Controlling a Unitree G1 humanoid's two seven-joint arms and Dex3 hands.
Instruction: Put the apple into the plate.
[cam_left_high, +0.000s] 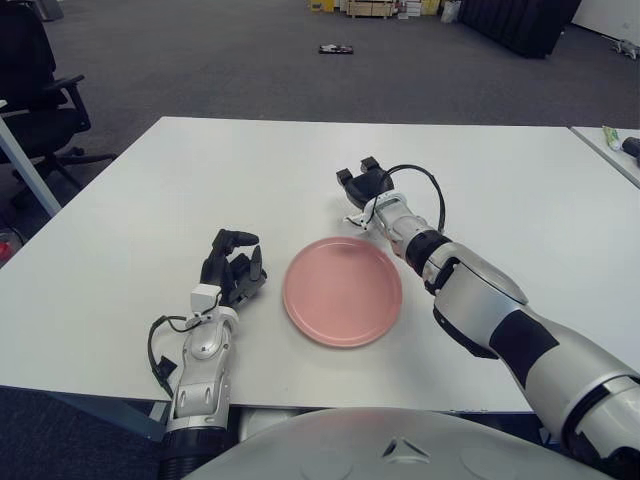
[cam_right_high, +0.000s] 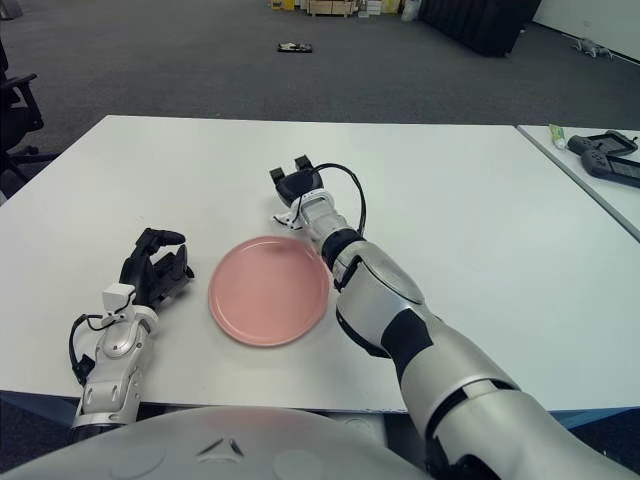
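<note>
1. Apple: from the left eye view I can find no sign of it anywhere on the white table (cam_left_high: 150, 190). Pink plate (cam_left_high: 343, 290) lies bare near the front edge, between my two hands.
2. Same view: my right hand (cam_left_high: 364, 184) is stretched forward past the plate's far rim, its dark fingers (cam_left_high: 371, 164) pointing away from me. Whether they enclose anything I cannot tell; the hand's back hides the palm.
3. Same view: my left hand (cam_left_high: 232, 263) shows just left of the plate, fingers curled inward, holding nothing that I can see.
4. Right eye view: plate (cam_right_high: 269, 290) again with nothing on it. Right hand (cam_right_high: 296, 183) sits beyond its far rim, slightly right of centre; grasp unreadable here too. No apple in sight.
5. Right eye view: left hand (cam_right_high: 156, 264) left of the plate, close but apart from it, fingers loosely bent. A black controller (cam_right_high: 606, 157) lies on the neighbouring table at far right.
</note>
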